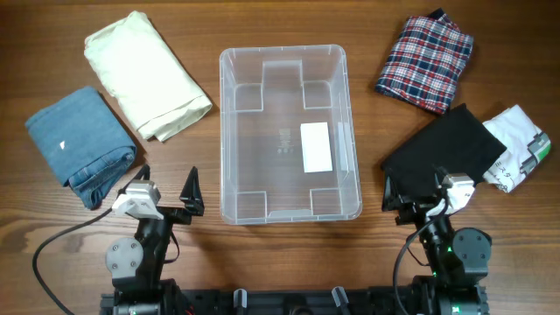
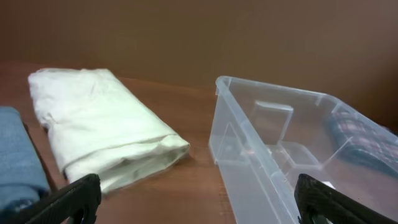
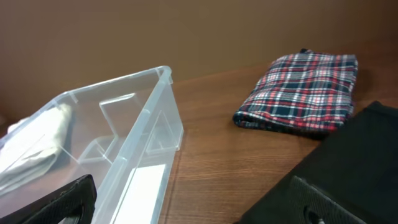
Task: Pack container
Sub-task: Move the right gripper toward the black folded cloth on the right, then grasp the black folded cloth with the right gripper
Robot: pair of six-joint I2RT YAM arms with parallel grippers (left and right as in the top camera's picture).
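Container (image 1: 282, 50) at centre frame holds no garment yet; five folded garments (image 1: 147, 74) lie left and right on the desk (image 1: 280, 22). Both arms' jaws stand apart, empty.

Both arms (image 1: 140, 241) blk w/ white wrist blocks (image 1: 136, 199), grey joint discs (image 1: 122, 256), blk cables (image 1: 61, 241), blk pincer fingers (image 1: 191, 188).

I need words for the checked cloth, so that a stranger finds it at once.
Find the clear container in the middle of the table. Right of it, toward the far edge, lies the folded plaid garment. It alone has red, white and dark checks; the black garment beside it is plain.
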